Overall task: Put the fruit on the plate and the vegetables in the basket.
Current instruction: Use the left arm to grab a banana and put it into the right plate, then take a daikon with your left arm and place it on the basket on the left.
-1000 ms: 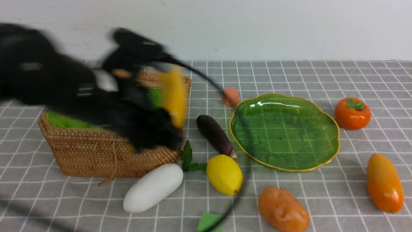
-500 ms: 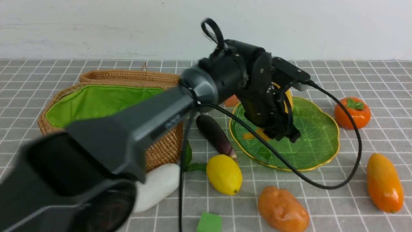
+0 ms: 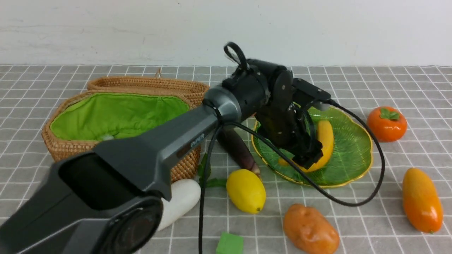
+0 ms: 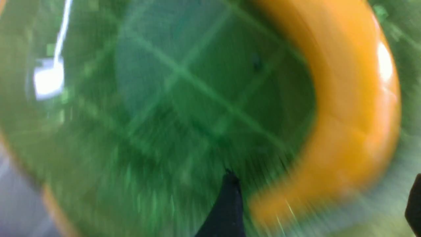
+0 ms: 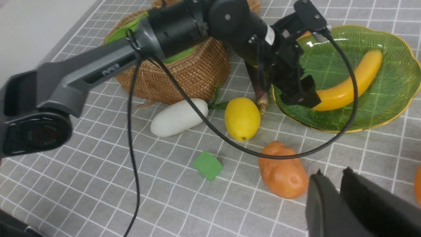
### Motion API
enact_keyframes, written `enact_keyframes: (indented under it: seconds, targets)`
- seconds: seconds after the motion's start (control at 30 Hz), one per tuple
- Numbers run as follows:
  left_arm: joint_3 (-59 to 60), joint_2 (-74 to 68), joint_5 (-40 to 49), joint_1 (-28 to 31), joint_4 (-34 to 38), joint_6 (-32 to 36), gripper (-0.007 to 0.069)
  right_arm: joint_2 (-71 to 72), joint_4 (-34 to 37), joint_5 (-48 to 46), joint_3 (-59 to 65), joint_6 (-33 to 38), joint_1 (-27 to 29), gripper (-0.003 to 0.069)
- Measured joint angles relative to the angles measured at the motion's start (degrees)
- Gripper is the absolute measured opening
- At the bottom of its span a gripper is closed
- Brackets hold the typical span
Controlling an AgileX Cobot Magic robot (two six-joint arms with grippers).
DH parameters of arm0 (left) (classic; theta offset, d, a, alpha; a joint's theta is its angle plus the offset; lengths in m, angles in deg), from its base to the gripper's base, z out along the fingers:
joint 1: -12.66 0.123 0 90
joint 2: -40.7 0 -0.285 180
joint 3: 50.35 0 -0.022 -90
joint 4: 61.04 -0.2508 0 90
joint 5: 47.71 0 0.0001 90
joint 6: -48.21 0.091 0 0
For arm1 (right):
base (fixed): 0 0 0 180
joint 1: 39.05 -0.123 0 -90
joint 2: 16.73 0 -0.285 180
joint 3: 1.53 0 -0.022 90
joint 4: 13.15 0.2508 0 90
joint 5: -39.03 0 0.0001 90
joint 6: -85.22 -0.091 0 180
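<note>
A small pale marking is printed on the grey link of the left arm; its letters cannot be made out in the front or right wrist view. A white label is noted near that arm's wrist, illegible. No readable text was found.

blurred shape likely banana, eggplant half hidden

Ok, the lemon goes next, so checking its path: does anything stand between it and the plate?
Yes. The eggplant lies with its stem end between the lemon and the plate's left rim, and the left arm's black cable drapes across the near rim. The left hand also hangs over the plate.
</note>
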Motion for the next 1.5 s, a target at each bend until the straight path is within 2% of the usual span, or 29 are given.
enact_keyframes:
  seconds: [0.1,0.23,0.3,0.37,0.4,0.43,0.47,0.6,0.63,0.73,0.77,0.8,0.83,0.87,0.93,1.07,1.23,1.47,1.5]
  targets:
    - [2.20,8.22,7.39,0.00,0.00,-3.51,0.0573,0.00,-0.19,0.00,0.00,0.00,0.00,0.0087]
    - [7.73,21.65,10.37,-0.05,-1.69,-9.22,0.0323,0.00,-0.21,0.00,0.00,0.07,0.00,0.0087]
    - [14.22,30.52,10.79,-0.05,-4.13,-11.43,0.0154,0.00,-0.15,0.00,0.00,0.91,0.00,0.0087]
    - [18.55,33.97,10.79,-0.05,-5.39,-12.13,0.0071,0.00,-0.15,0.00,0.00,1.19,0.00,0.0087]
    - [23.59,38.54,10.79,-0.05,-6.39,-12.62,0.0011,0.00,-0.15,0.00,0.00,1.58,0.00,0.0087]
    - [29.20,42.20,10.79,0.01,-7.09,-13.07,-0.0013,0.00,-0.10,0.00,0.00,2.05,0.00,0.0087]
    - [30.21,42.76,10.79,0.01,-7.09,-13.07,-0.0013,0.00,-0.10,0.00,0.00,2.14,0.00,0.0087]
    - [55.15,52.86,8.86,0.01,-7.30,-13.25,0.0007,0.00,0.00,0.00,0.00,2.75,0.00,0.0087]
    - [56.11,53.08,8.07,0.01,-7.37,-13.25,0.0015,0.00,0.00,0.00,0.00,2.75,0.00,0.0087]
    - [68.38,54.23,0.26,0.01,-10.76,-13.86,0.0132,0.00,0.00,0.00,0.00,2.75,0.00,0.0087]
    - [71.63,54.14,-3.58,0.01,-13.25,-14.85,0.0212,0.00,0.00,0.00,0.00,2.75,0.00,0.0087]
    - [72.56,54.01,-4.10,0.01,-14.16,-15.12,0.0225,0.00,0.00,0.00,0.00,2.75,0.00,0.0087]
    - [75.66,53.60,-8.10,0.01,-18.00,-17.45,0.0326,0.00,0.00,0.00,0.00,2.75,0.00,0.0087]
    - [75.99,53.54,-9.09,0.01,-18.51,-17.81,0.0351,0.00,0.08,0.00,0.00,2.75,0.00,0.0087]
    - [78.92,52.50,-14.29,0.01,-24.30,-22.53,0.0491,0.00,0.11,0.00,0.00,2.75,0.00,0.0087]
    - [80.39,49.79,-20.36,0.01,-32.87,-30.44,0.0627,0.00,0.57,0.00,0.00,2.75,0.00,0.0087]
    - [80.39,45.08,-23.91,0.01,-38.58,-35.16,0.0644,0.00,1.82,0.00,0.00,2.75,0.00,0.0087]
    - [80.39,37.75,-25.73,0.01,-45.66,-41.27,0.0559,0.00,2.86,0.00,0.00,2.77,0.00,0.0089]
    - [80.32,37.67,-25.87,0.01,-46.49,-42.69,0.0528,0.00,3.11,0.00,0.00,2.77,0.00,0.0089]
